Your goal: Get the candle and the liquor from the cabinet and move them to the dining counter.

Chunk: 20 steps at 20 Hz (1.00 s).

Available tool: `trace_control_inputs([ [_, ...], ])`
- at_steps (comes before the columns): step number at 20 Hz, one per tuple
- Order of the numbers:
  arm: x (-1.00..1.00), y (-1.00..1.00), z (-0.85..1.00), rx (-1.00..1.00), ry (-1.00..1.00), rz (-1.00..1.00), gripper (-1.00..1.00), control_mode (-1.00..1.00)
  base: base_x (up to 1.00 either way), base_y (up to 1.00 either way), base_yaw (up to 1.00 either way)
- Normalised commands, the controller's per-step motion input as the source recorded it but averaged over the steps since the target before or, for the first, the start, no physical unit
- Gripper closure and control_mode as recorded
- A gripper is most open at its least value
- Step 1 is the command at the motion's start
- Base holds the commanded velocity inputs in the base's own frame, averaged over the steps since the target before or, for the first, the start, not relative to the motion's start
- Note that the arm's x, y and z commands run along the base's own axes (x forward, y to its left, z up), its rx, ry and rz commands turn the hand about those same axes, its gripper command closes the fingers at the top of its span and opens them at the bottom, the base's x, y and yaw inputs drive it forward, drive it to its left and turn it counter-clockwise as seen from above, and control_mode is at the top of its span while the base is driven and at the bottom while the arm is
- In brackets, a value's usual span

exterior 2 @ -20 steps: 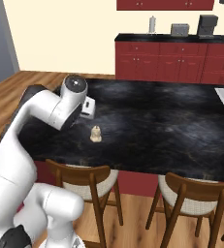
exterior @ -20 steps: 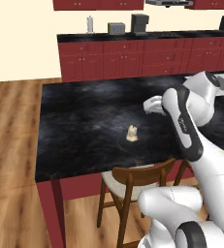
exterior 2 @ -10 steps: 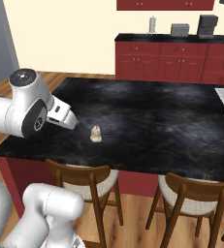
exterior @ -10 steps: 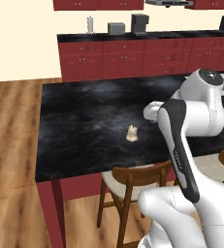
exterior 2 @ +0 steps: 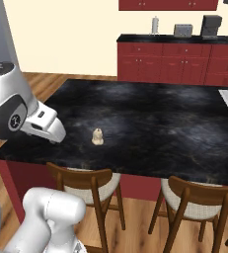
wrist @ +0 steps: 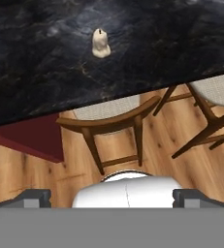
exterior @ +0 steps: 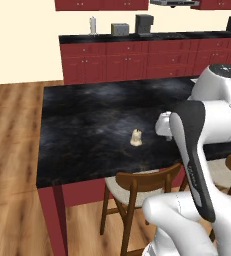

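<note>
Left base view: the candle (exterior: 136, 137) stands upright on the black marbled top of the dining counter (exterior: 87, 125), a little toward the near edge. The white arm bends across the right side, its hand at about three o'clock from the candle, near it but not touching. A wooden stool (exterior: 137, 192) with a cream seat is tucked under the counter edge at six o'clock of the candle.

Right base view: the candle (exterior 2: 97, 137) sits alone on the dining counter (exterior 2: 150, 118), with the arm's white hand at nine o'clock of it, apart from it. Two stools (exterior 2: 88, 190) stand along the near edge (one below the candle, one further right).

Hand view: the gripper (wrist: 113, 198) shows its two dark fingertips (wrist: 33, 197) far apart at the bottom corners, so the jaws are spread wide with nothing between them. The candle (wrist: 101, 44) lies at twelve o'clock, well apart from the tips, on the counter; a stool (wrist: 111, 121) shows below the counter edge.
</note>
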Motion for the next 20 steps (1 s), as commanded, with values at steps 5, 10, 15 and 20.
trace_control_inputs([
  [5, -0.01, 0.00, 0.00, 0.00, 0.06, 0.06, -1.00, -1.00, 0.00, 0.00, 0.00],
  [10, 0.00, 0.00, 0.00, 0.00, 0.01, 0.09, -1.00, -1.00, 0.00, 0.00, 0.00],
  [15, 0.00, 0.00, 0.00, -0.01, 0.01, 0.09, -1.00, -1.00, 0.00, 0.00, 0.00],
  [20, 0.00, 0.00, 0.00, -0.02, 0.03, 0.08, -1.00, -1.00, 0.00, 0.00, 0.00],
])
